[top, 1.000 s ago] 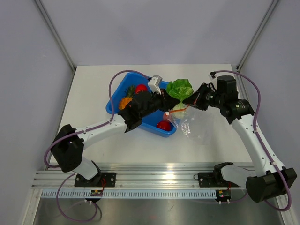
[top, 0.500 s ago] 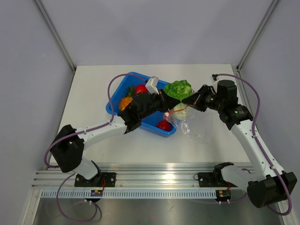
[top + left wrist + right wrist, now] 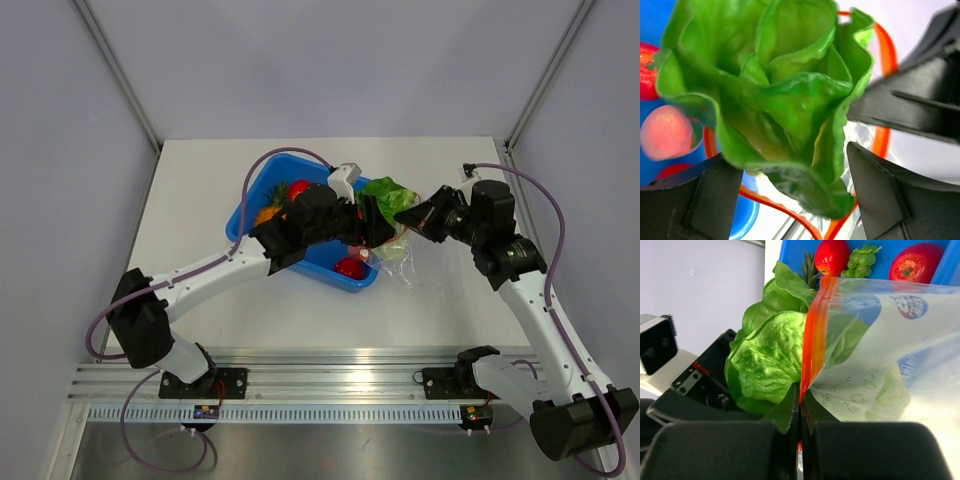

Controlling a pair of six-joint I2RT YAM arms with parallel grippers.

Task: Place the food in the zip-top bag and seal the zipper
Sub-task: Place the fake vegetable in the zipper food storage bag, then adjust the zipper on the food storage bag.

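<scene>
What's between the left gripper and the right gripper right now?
The cabbage, partway through the bag's zipper mouth. The right wrist view shows it: right gripper pinching the zipper, left gripper beyond the leaves.

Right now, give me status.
Left fingers open around cabbage. Right fingers pinch zipper. Cabbage partway into zip-top bag. Red fruits in blue tub; no obstruction seen.

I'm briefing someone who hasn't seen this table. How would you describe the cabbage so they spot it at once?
On the white table, find the blue tub; off its right edge is a clear bag with an orange-red zipper. The cabbage sits at that bag's mouth. It is the only ruffled, leafy green thing, unlike the round red fruits nearby.
</scene>
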